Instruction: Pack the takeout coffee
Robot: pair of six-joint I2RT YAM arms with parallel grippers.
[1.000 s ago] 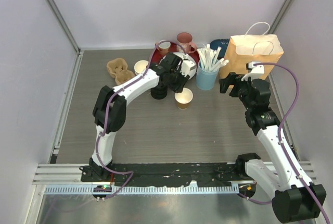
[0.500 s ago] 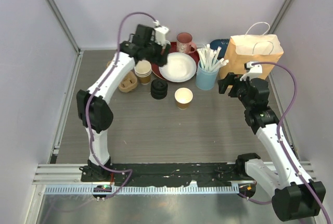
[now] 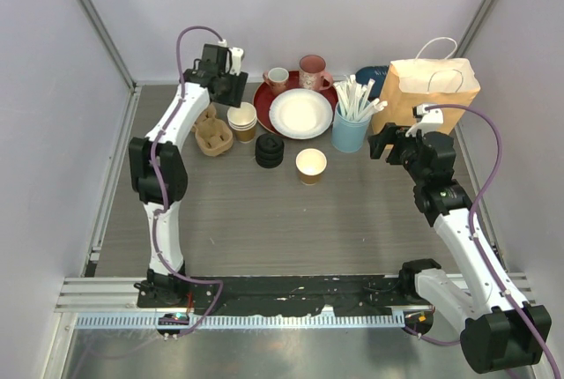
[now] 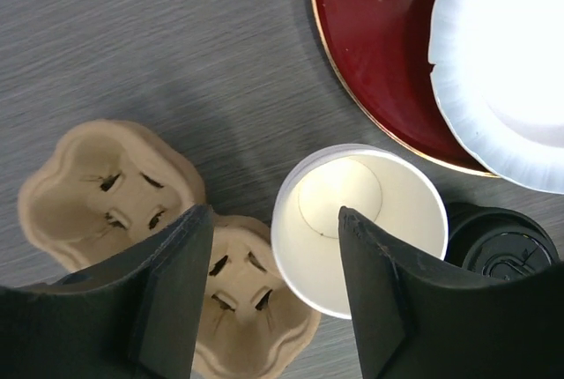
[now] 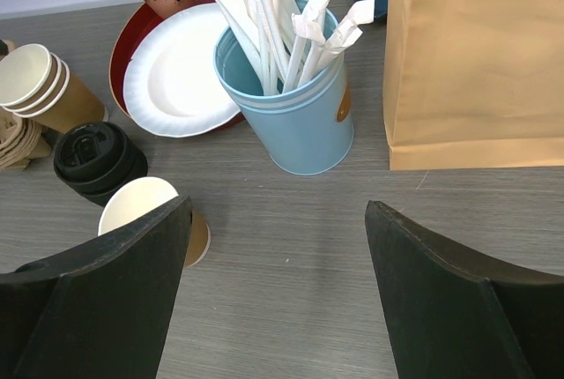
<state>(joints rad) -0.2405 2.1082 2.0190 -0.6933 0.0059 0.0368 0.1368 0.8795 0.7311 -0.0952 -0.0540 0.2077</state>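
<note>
Tan paper cup stack [image 4: 357, 229] sits under my spread left claw [image 4: 273, 216], beside the pulp carrier [image 4: 106, 185]. Sloppy pinch could crush the rim or lift several nested cups. My right claw [image 5: 278, 211] is spread too, empty.

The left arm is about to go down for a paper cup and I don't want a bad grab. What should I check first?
1. Left gripper open and empty: ok.
2. Cup stack upright: ok.
3. Cup stack centred between the fingers: not ok. In the left wrist view one finger overlaps its mouth.
4. Carrier pockets free: ok, what shows of them looks empty.
5. Loose cup lidded: not ok. It stands open, with the black lids stacked beside it.
6. Right gripper open and apart from the straw cup: ok.
</note>
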